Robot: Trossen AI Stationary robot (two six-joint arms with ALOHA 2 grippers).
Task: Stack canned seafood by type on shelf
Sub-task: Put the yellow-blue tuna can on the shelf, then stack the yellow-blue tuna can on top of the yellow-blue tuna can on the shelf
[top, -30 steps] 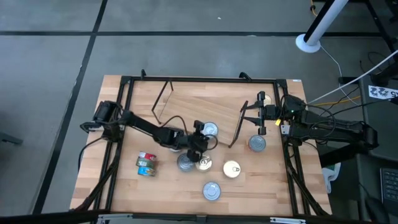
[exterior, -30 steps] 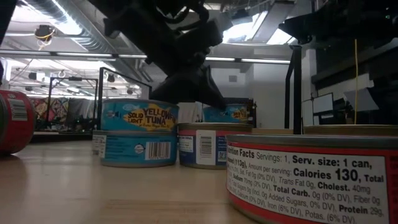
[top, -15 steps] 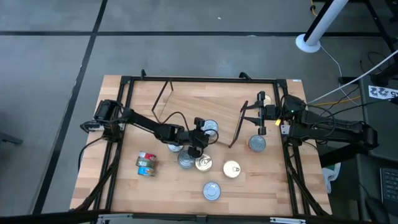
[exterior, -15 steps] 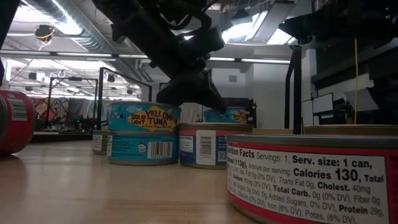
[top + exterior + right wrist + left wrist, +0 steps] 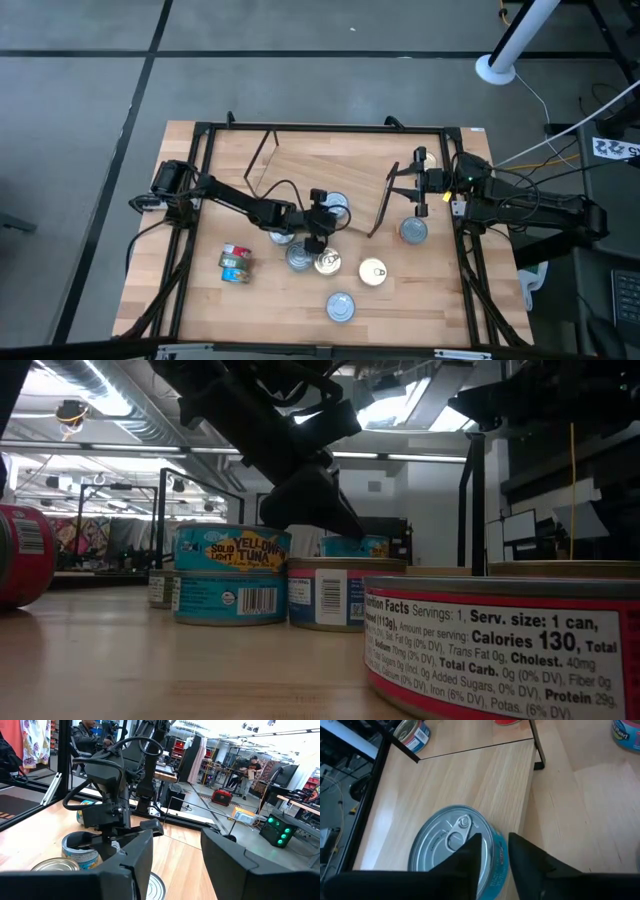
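Hovering my left tool (image 5: 492, 857), fingers slightly parted, over a silver-lidded teal tin (image 5: 455, 847) on the light-wood shelf (image 5: 470, 780); right tool (image 5: 175, 855) waits open.

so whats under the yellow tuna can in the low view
The yellow tuna can sits stacked on another blue-labelled tin, barcode facing the camera. That lower tin stands on the wooden tabletop. The left gripper hangs just beside it.
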